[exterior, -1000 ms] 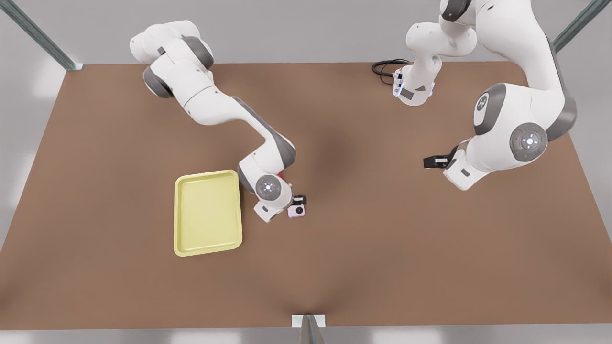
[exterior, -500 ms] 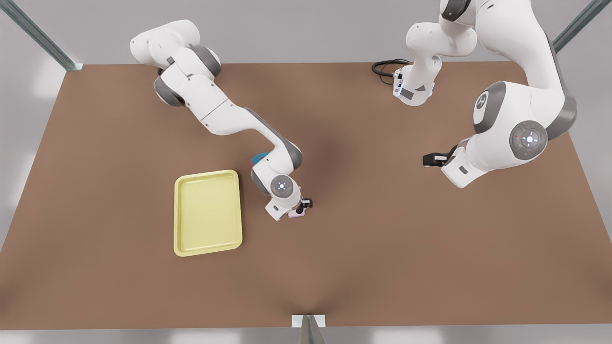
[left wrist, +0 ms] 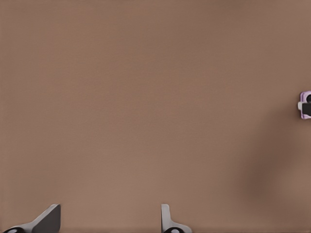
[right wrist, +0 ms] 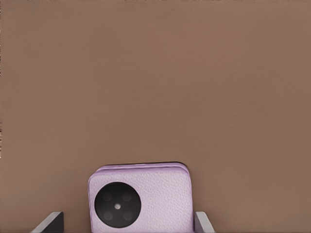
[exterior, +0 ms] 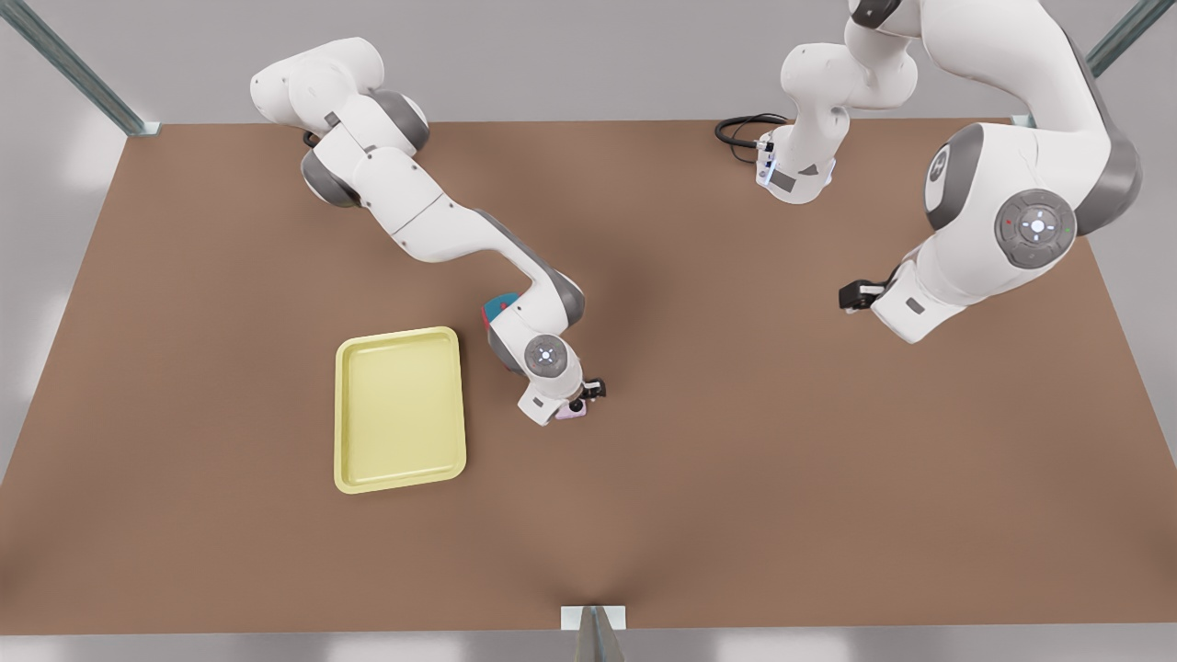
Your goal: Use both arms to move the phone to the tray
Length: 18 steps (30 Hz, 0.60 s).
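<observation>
Here, at the front view's left, the tray lies flat on the brown table, pale yellow with its raised rim all round and nothing inside it. Just beside its upper right corner, a teal-and-red mouse peeks out from behind the forearm of the arm reaching down from the table's far left corner.

That arm carries the right gripper, which sits low over the table a little to the right of the tray. The phone lies directly beneath it, apart from the tray and mostly covered by the wrist in the front view. The right wrist view shows the phone flat on the table with its round black camera circle facing up, set between the two fingertips. The right gripper has its fingers spread wider than the phone, one on each side, with a gap visible only at its left edge, so it grips nothing.

Farther toward the front view's right, a black cable loops at the table's far edge beside the second arm's base. The left gripper hangs above bare table, well apart from the phone. Its own wrist view shows the left gripper with fingers parted and empty, and the phone at the picture's edge, far off.
</observation>
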Each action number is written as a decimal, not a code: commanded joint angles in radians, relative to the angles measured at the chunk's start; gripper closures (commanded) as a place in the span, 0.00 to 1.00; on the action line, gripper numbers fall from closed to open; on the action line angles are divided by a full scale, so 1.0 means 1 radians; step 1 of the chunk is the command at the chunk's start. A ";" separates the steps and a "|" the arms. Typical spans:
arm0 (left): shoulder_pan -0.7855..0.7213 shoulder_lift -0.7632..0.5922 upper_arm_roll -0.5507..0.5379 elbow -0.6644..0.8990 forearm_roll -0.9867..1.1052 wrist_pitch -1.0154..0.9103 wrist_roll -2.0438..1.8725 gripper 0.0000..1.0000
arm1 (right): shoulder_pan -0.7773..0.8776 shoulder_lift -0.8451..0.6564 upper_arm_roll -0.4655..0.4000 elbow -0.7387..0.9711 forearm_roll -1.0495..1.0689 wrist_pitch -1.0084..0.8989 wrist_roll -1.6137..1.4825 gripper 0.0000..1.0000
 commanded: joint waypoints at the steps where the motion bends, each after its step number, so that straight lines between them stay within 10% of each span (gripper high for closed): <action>1: 0.001 0.001 0.000 0.000 0.003 0.000 0.006 0.00 | 0.000 -0.001 0.000 0.000 -0.007 0.007 -0.124 0.00; 18: 0.001 0.007 0.001 0.000 0.000 0.002 0.006 0.00 | 0.008 -0.001 -0.003 -0.021 -0.062 0.003 -0.142 0.08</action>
